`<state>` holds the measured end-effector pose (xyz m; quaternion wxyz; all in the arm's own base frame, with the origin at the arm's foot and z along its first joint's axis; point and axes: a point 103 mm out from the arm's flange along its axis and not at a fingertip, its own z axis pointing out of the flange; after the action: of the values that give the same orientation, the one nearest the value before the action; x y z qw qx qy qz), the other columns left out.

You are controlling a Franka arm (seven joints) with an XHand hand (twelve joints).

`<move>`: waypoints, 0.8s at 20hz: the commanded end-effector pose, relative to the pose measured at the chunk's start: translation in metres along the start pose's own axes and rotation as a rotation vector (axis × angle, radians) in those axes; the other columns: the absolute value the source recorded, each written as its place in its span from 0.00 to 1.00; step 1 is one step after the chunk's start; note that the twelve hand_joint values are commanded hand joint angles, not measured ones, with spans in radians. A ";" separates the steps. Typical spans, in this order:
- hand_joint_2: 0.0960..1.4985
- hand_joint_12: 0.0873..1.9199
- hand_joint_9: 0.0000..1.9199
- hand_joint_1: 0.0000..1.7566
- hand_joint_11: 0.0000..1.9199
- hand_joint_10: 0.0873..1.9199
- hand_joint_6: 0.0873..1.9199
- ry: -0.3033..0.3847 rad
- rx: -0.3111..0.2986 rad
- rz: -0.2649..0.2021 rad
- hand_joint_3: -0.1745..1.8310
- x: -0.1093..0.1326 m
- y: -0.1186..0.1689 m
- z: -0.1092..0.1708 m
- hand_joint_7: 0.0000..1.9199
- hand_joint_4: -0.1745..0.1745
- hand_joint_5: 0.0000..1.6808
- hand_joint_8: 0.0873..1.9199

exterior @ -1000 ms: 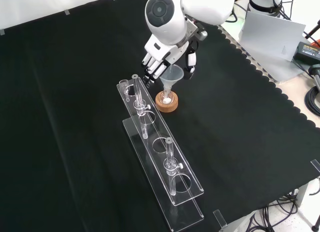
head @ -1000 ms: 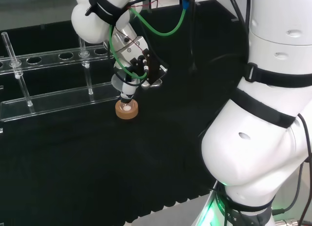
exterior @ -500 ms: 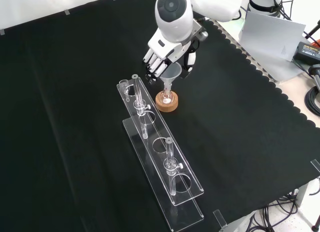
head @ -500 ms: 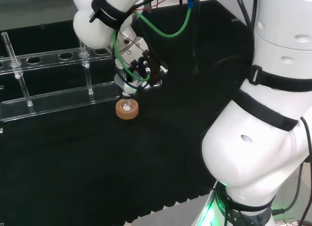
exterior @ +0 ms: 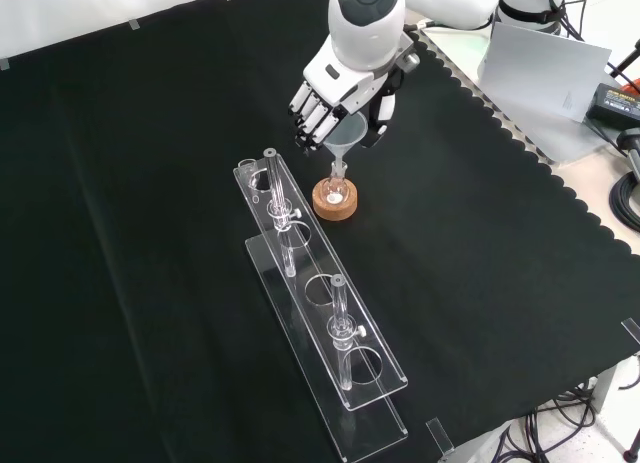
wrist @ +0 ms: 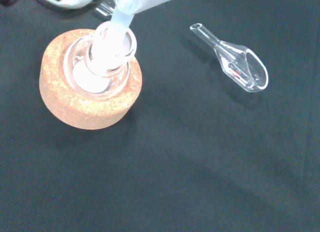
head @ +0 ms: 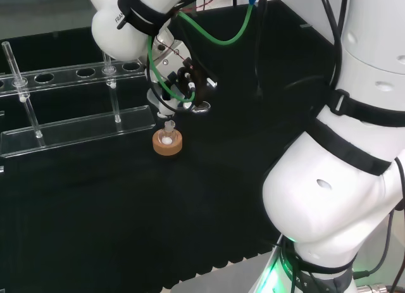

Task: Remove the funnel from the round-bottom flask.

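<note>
on the black cloth (exterior: 150,183), the flask (exterior: 335,191) sits in its cork ring (exterior: 335,204). the hand (exterior: 335,88) pinches the funnel (exterior: 343,140), whose stem is in the flask neck. a tilt could catch and tip the flask.

Over the last second I see the robot hand (exterior: 345,88) has risen away from the worktop, carrying the funnel (exterior: 343,135) up with it. In the front view the funnel's cone sat low over the cork ring (exterior: 334,199) before; now its stem tip is at the neck of the round-bottom flask (exterior: 334,190) below the robot hand. In the head view a gap has opened beneath the fingers (head: 166,102), above the flask.
</note>
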<state>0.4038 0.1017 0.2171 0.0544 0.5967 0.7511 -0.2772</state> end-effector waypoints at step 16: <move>0.49 0.59 0.51 0.56 0.36 0.15 0.32 -0.072 -0.046 0.050 0.40 -0.009 -0.035 -0.065 0.30 0.62 0.46 0.28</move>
<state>0.3961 0.1124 0.2613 0.0841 0.6016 0.7449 -0.2759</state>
